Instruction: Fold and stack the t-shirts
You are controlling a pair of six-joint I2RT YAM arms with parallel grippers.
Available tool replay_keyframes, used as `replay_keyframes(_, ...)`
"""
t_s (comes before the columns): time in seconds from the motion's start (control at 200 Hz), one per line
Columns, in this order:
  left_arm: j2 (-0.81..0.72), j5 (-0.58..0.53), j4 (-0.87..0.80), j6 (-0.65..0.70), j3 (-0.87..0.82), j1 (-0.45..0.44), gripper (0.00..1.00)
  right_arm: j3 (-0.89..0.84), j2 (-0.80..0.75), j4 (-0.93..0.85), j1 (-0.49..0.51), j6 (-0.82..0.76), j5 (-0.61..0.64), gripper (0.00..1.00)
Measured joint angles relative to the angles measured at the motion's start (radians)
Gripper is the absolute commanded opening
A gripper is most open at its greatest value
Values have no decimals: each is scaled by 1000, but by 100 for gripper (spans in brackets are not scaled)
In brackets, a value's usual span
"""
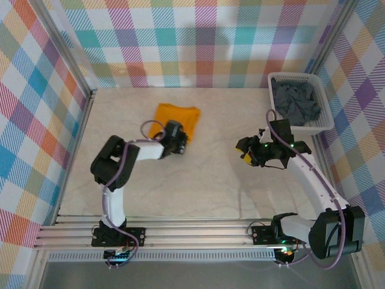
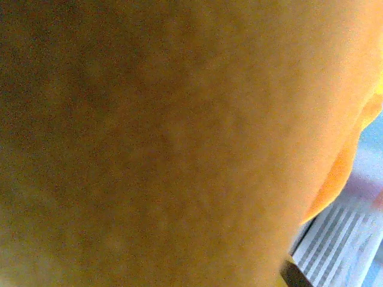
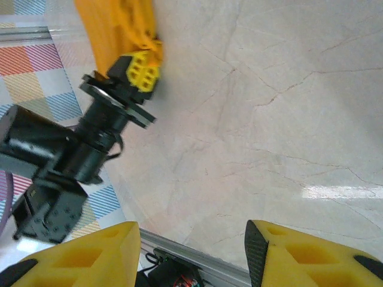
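Note:
The orange-yellow t-shirt (image 1: 177, 117) lies folded in a small square on the table's far left middle. My left gripper (image 1: 179, 137) sits at its near right corner. From the right wrist view its yellow fingers (image 3: 140, 70) are pinched on a gathered bit of that cloth (image 3: 116, 30). Orange fabric (image 2: 179, 131) presses close against the left wrist camera. Dark slate-grey t-shirts (image 1: 295, 101) lie crumpled in the basket. My right gripper (image 1: 245, 152) hovers over bare table at centre right, its jaws (image 3: 191, 239) wide apart with nothing between them.
The white slatted basket (image 1: 295, 75) stands at the back right corner against the checked wall. Marble-patterned tabletop (image 1: 204, 180) stretches between the two arms. An aluminium rail (image 1: 198, 232) runs along the near edge.

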Motion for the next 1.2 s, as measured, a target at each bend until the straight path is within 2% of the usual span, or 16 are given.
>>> replay_keyframes(0.175, 27, 145, -116, 280, 104, 286, 0, 19, 39, 26, 0, -1, -14, 50)
replay_keyframes(0.355, 214, 299, -245, 517, 404, 463, 0, 26, 85, 44, -3, -1, -23, 50)
replay_keyframes(0.555, 349, 346, -420, 692, 629, 549, 0, 53, 129, 50, -3, -7, -27, 50)
replay_keyframes(0.76, 348, 328, -503, 790, 654, 559, 0, 99, 166, 75, -3, -20, -31, 51)
replay_keyframes(0.78, 347, 327, -504, 795, 653, 559, 6, 103, 169, 79, -3, -20, -31, 51)
replay_keyframes(0.84, 339, 318, -507, 812, 644, 560, 45, 113, 177, 96, -3, -20, -35, 52)
replay_keyframes(0.86, 335, 311, -512, 813, 638, 560, 54, 116, 180, 102, -3, -20, -37, 52)
replay_keyframes(0.865, 333, 311, -513, 814, 637, 560, 58, 116, 180, 103, -3, -20, -37, 53)
replay_keyframes(0.885, 332, 308, -515, 823, 636, 560, 81, 118, 181, 108, -3, -19, -39, 53)
replay_keyframes(0.91, 322, 306, -515, 822, 623, 560, 98, 119, 181, 118, -3, -19, -40, 54)
replay_keyframes(1.0, 255, 275, -519, 824, 579, 551, 100, 123, 174, 169, -3, -19, -45, 60)
replay_keyframes(1.095, 118, 245, -549, 819, 490, 532, 100, 123, 141, 229, -3, -8, -38, 68)
replay_keyframes(1.1, 112, 243, -549, 819, 486, 531, 100, 123, 139, 232, -3, -7, -37, 82)
replay_keyframes(1.105, 104, 242, -552, 817, 484, 531, 100, 123, 136, 235, -3, -6, -37, 82)
replay_keyframes(1.115, 86, 240, -555, 816, 477, 529, 100, 123, 133, 239, -3, -5, -37, 98)
replay_keyframes(1.2, -48, 211, -581, 815, 442, 507, 100, 129, 87, 285, -3, 13, -28, 100)
